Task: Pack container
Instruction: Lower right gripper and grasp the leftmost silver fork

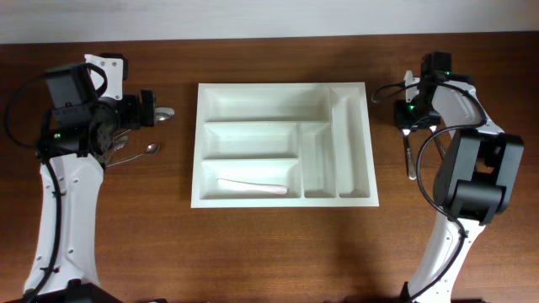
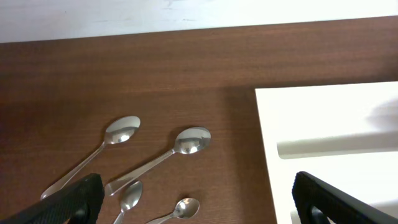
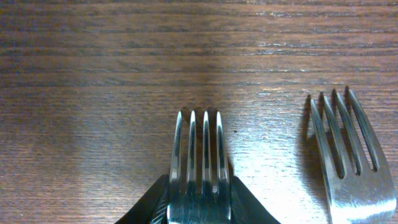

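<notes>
Dark wood bench [image 1: 269,252], container [image 1: 282,85] at centre. Right tool [image 3: 199,208], right of container, straddling fork [image 3: 198,143] near its neck. Advice: lift straight, keep tines level, clear second fork [image 3: 348,149] alongside, lay lengthwise in narrow compartment [image 1: 345,143]. Left tool [image 2: 199,205] spread over spoons [image 2: 186,142], left of container.

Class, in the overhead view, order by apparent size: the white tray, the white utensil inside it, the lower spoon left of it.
Largest: tray.
Next: white utensil.
Smallest: spoon, its handle partly hidden by the left arm, so less sure.
</notes>
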